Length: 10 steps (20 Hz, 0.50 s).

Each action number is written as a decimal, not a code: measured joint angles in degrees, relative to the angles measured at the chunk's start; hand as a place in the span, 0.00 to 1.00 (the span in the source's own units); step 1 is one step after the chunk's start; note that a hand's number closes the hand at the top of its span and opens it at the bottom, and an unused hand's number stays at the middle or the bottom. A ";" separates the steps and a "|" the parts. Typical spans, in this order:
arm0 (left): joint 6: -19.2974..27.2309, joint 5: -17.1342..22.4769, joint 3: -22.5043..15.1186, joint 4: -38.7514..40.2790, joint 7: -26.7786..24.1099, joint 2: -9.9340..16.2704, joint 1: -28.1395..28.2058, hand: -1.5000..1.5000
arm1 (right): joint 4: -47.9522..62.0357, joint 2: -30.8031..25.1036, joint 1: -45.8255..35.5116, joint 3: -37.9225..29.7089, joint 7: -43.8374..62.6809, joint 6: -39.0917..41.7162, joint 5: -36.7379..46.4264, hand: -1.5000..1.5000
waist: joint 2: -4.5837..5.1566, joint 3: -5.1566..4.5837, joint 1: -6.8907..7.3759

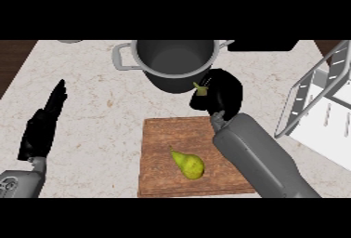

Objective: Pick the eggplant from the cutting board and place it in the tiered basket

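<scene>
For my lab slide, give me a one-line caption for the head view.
Right hand curled round the eggplant beyond the cutting board, beside the pot.

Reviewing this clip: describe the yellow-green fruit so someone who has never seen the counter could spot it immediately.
Start at the brown wooden cutting board in the middle of the pale marble counter, below the large grey pot. The pear lies on the board's lower half, just left of the grey right forearm. It is the only yellow-green, teardrop-shaped thing lying loose on the board.
</scene>
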 measured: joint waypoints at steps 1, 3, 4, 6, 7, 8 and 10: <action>0.11 0.03 0.18 0.08 0.06 -0.04 0.14 0.50 | -0.73 -0.85 -0.77 -0.85 0.06 -0.70 2.24 1.00 | -0.07 -0.01 -0.25; 0.19 -0.08 0.16 0.13 -0.07 -0.27 0.46 0.50 | -2.49 -1.22 -2.08 -1.69 0.80 -1.69 7.30 1.00 | -0.19 -0.02 -0.57; 0.23 -0.02 0.31 0.15 -0.37 -0.35 0.88 0.50 | -3.72 -1.57 -2.67 -2.37 1.30 -1.85 9.51 1.00 | -0.26 -0.03 -0.70; 0.26 -0.22 0.34 0.66 -0.49 -0.54 0.68 0.50 | -6.09 -2.21 -4.29 -3.89 2.43 -1.41 13.49 1.00 | -0.26 -0.03 -0.98; 0.22 -0.20 0.43 1.00 -1.15 -0.71 0.90 0.50 | -6.86 -2.72 -5.09 -4.86 2.91 -1.08 15.42 1.00 | -0.23 -0.04 -0.97; 0.09 -0.13 0.70 1.09 -1.14 -0.58 0.71 0.50 | -7.85 -3.29 -5.91 -5.86 3.52 -0.27 16.85 1.00 | -0.21 -0.05 -0.98; 0.06 -0.17 0.97 0.84 -0.65 -0.44 0.63 0.50 | -10.71 -5.15 -6.38 -7.35 4.41 1.83 19.38 1.00 | -0.29 -0.04 -1.19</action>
